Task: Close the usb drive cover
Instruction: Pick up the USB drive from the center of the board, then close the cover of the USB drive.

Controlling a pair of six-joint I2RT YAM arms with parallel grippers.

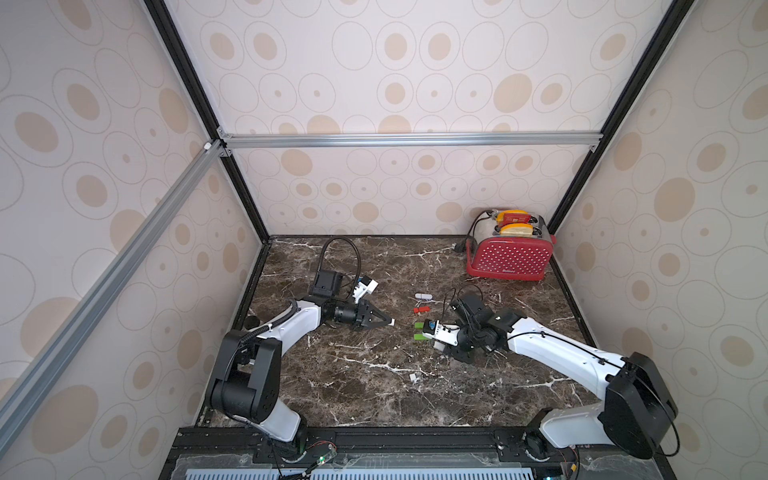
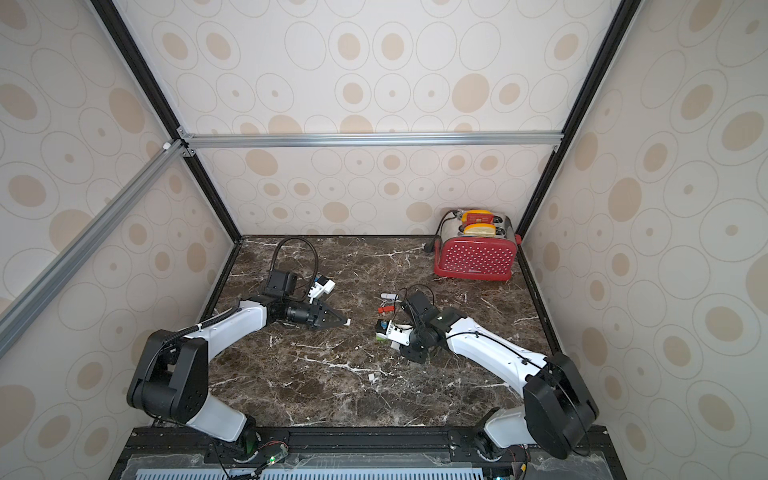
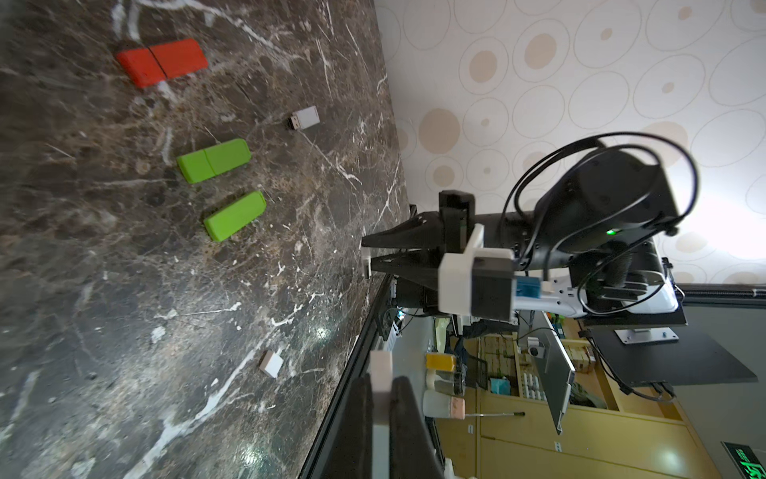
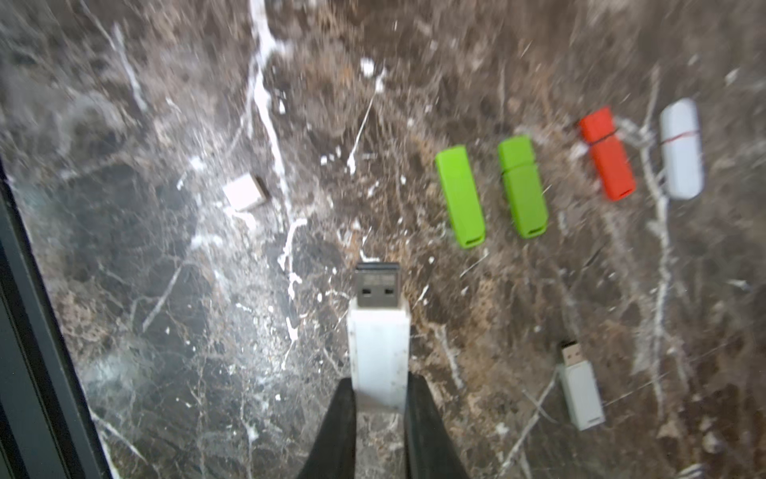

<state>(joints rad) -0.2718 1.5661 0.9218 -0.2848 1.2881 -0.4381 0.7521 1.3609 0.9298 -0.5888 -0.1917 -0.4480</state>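
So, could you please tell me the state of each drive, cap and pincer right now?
held white drive: uncapped, plug bare, gripped by right pincer
held white cap: off, clamped in left pincer
table white drive: uncapped, lying flat
loose cap: off, lying alone
green drive: closed
other green drive: closed
red drive: closed
rounded white drive: closed
toaster: bread in both slots

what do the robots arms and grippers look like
The left arm and right arm have white shells and bulky black joint housings. The left gripper and right gripper are black, with two tapered, pointed fingers. Each wrist carries a white-mounted camera and looping black cables.
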